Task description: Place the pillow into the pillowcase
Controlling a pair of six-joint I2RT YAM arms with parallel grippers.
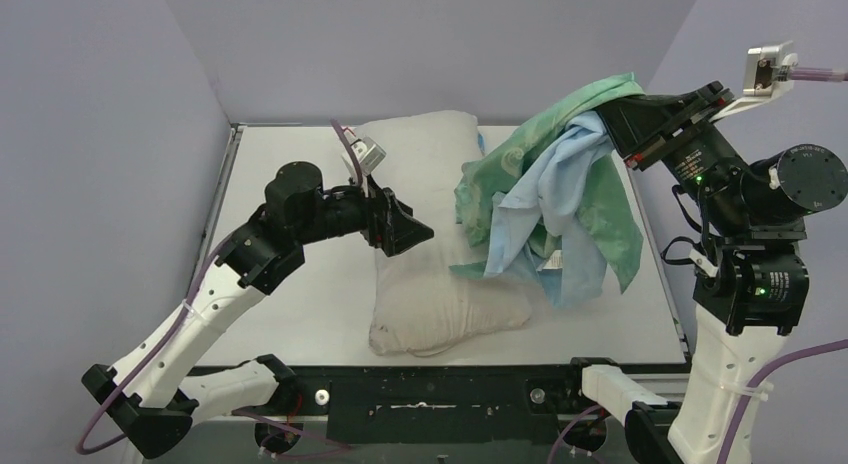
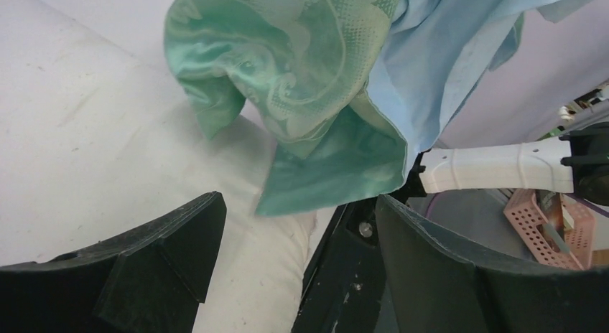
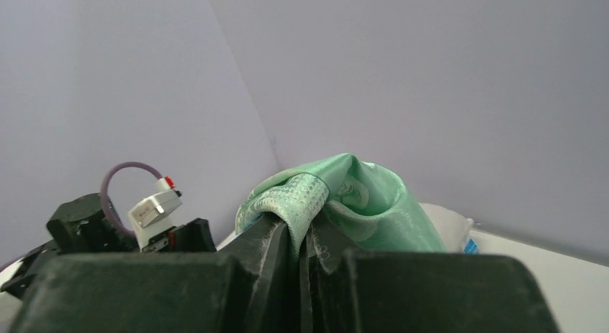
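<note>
- The pillow [image 1: 440,294] lies lengthwise on the tabletop [image 1: 300,284], one end towards the back wall and the other at the near edge. None of it is inside the pillowcase [image 1: 560,194].
- The pillowcase is held up off the tabletop by the right hand [image 1: 618,119], which is closed on a bunched fold of the teal cloth. The cloth hangs in loose folds, and its lower part hangs free above the right side of the pillow.
- The left hand [image 1: 405,224] is held above the middle of the pillow with its jaws spread. Nothing is gripped between them.
- Step in hand, as judged: the case has been raised for insertion, but no open mouth is presented.
- Next move, as judged: a free edge of the opening is to be located and taken by the left hand, so that the mouth can be spread between both hands before it is drawn over one end of the pillow. The layers hang together, so one layer alone must be caught.
- The overhead view alone gives the whole layout: the pillow, both arms and the hanging cloth.
- The left wrist view alone shows the damask weave up close, the plain light-blue face beside it and a pink perforated basket [image 2: 546,225] beyond the table edge.
- The right wrist view alone confirms the pinch: the cloth is seen clamped between the fingers [image 3: 273,254].
</note>
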